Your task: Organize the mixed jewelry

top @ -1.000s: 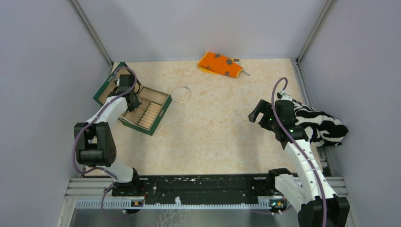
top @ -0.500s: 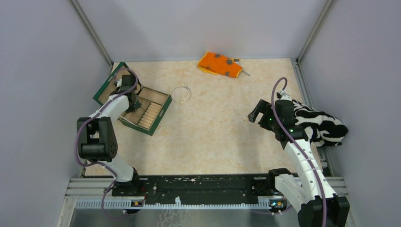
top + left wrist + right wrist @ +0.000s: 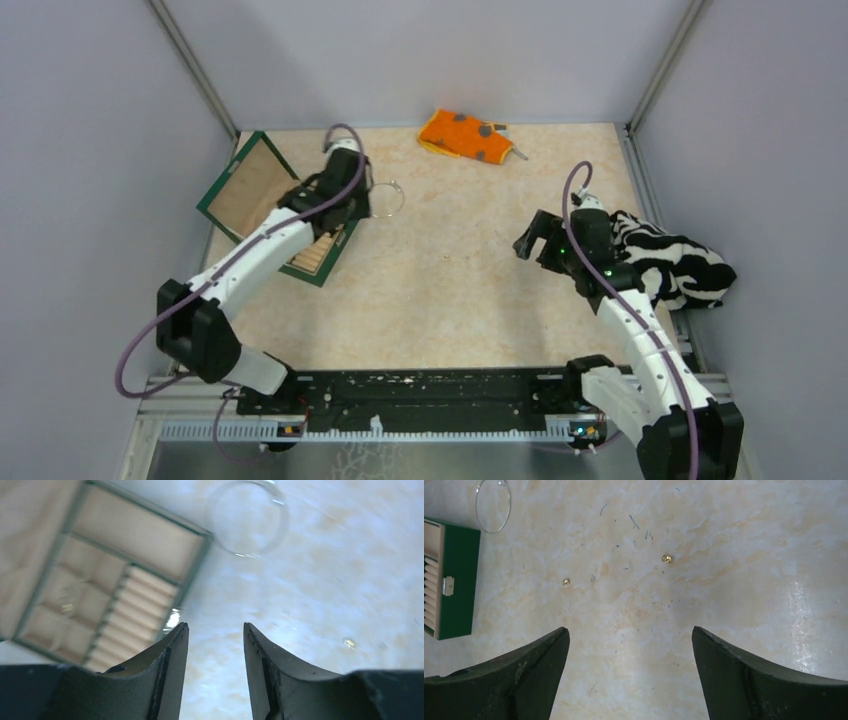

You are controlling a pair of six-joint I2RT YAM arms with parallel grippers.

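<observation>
Your left gripper (image 3: 215,647) hangs over the table by the green box (image 3: 244,190), its jaws narrow with nothing between them. In its wrist view the bangle (image 3: 245,555) lies flat at top centre, just beside the box's corner; the box is open, with its ridged slots and compartments showing. Your right gripper (image 3: 630,630) is at mid-right of the top view, near the striped cloth (image 3: 672,262), jaws wide and empty. Its wrist view shows two tiny gold pieces on the table: one (image 3: 666,558) at upper centre, the other (image 3: 566,582) lower left of it, apart. The orange cloth (image 3: 465,135) lies at top centre.
</observation>
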